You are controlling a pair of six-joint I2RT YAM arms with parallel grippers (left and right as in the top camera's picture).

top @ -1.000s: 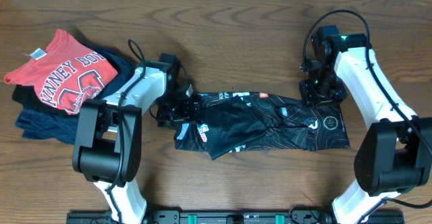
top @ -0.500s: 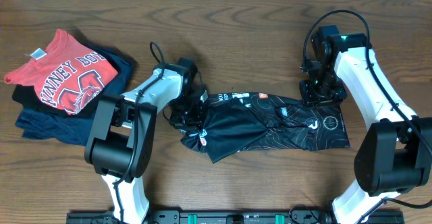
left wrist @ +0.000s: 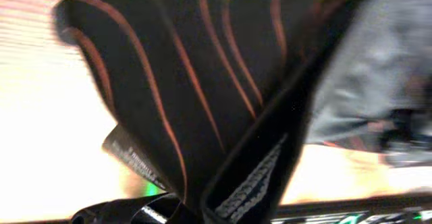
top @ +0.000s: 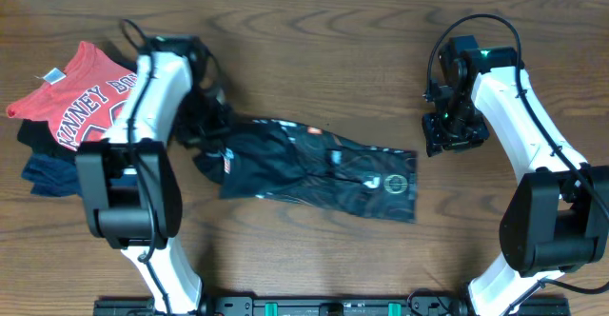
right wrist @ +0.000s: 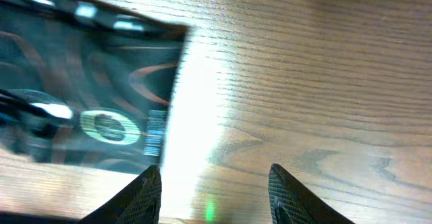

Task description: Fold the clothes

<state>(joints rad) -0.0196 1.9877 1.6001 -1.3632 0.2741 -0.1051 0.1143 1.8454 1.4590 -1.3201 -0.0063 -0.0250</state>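
From overhead, the left arm rises from its base at the near edge, folds over by the pile of spare clothes and turns its wrist towards the middle of the table (top: 314, 49). There the left gripper (top: 209, 137) is closed on the bunched left end of the jersey (top: 314, 168). The jersey is the only one, black with thin orange lines, lying as a long band slanting across the table's centre. The right arm bends in from the right, and its gripper hangs just beside the jersey's right edge, apart from the cloth. At the far left sit one red T-shirt (top: 81, 102) and one navy shirt (top: 48, 175) beneath it (a dark layer between them is hard to make out). In the left wrist view, blurred, black fabric with orange curves fills the frame, pinched down by a textured finger (left wrist: 253, 180). In the right wrist view, the right gripper (right wrist: 214, 193) stands partly open over bare wood with nothing between its two fingers, the jersey's corner to its left.
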